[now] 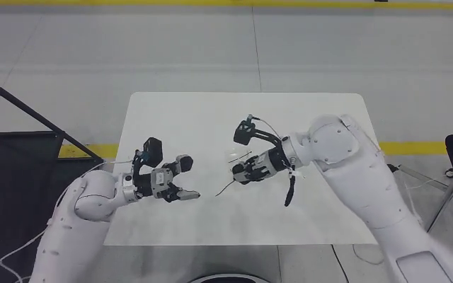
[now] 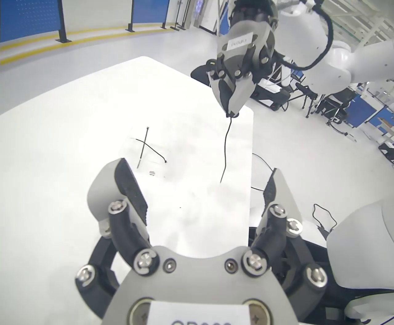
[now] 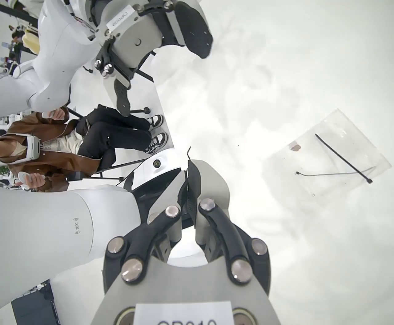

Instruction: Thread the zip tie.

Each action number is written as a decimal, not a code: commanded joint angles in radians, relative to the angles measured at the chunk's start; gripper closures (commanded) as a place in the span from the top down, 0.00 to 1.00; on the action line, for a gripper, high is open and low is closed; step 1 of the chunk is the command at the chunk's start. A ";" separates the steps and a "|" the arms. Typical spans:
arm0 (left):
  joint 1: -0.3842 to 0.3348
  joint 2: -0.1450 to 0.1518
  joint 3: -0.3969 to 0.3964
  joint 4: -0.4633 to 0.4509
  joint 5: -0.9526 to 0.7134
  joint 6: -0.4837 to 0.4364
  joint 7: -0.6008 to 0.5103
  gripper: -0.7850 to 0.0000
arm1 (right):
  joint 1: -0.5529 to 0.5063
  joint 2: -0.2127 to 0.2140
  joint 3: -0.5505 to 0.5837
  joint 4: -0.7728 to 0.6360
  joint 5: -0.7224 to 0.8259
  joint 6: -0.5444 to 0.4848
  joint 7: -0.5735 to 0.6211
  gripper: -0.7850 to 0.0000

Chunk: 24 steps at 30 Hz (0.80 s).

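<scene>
This looks like a robotics lab in a factory-style hall. A white table [image 1: 212,113] stands on a grey painted floor [image 1: 141,49], with yellow lane lines [image 1: 212,3] along the frame's top edge. Blue partition panels [image 2: 30,15] and office chairs [image 2: 340,100] stand beyond.

Left pincer [image 2: 198,167] agape; right pincer [image 2: 230,112] tight together
</scene>
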 commanded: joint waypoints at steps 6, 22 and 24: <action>-0.002 0.001 0.002 0.004 0.000 0.000 0.000 1.00 | 0.006 -0.002 -0.006 0.007 0.002 -0.001 -0.002 0.00; -0.060 -0.003 0.127 0.020 -0.046 0.000 0.062 0.94 | 0.038 -0.017 -0.054 0.029 0.040 -0.031 -0.029 0.00; -0.081 -0.002 0.153 0.043 -0.095 0.000 0.051 0.87 | 0.046 -0.020 -0.061 0.037 0.049 -0.038 -0.025 0.00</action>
